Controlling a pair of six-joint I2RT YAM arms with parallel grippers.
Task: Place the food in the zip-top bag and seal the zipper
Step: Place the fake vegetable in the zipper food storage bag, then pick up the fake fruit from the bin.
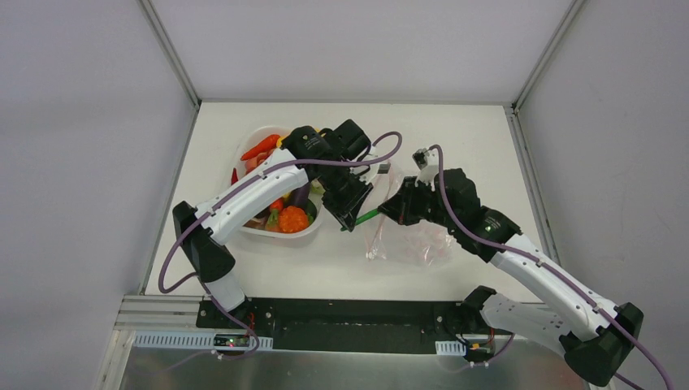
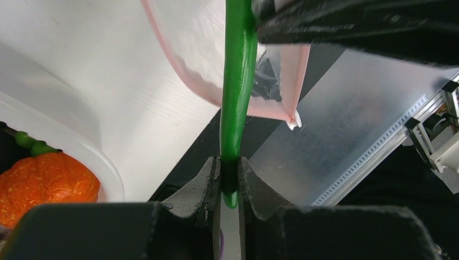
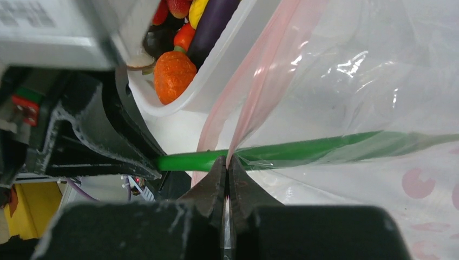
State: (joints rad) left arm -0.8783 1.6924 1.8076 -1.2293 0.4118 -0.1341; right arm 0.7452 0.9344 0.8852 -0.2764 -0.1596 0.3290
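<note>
My left gripper (image 2: 229, 162) is shut on the near end of a long green vegetable (image 2: 238, 81), one piece of the food. Its far end reaches through the mouth of the clear zip-top bag (image 3: 368, 81) and shows green behind the plastic (image 3: 325, 146). My right gripper (image 3: 227, 160) is shut on the pink zipper (image 3: 254, 92) and holds the mouth edge up. In the top view the two grippers meet mid-table, the left gripper (image 1: 351, 221) just left of the right gripper (image 1: 388, 207), with the bag (image 1: 410, 240) lying to the right.
A white tub (image 1: 258, 134) sits behind and to the left under the left arm, holding more food: an orange pumpkin (image 1: 293, 218), a red chilli (image 1: 260, 147) and a purple aubergine (image 3: 214, 27). The tub's rim (image 2: 81, 146) lies close to the left gripper.
</note>
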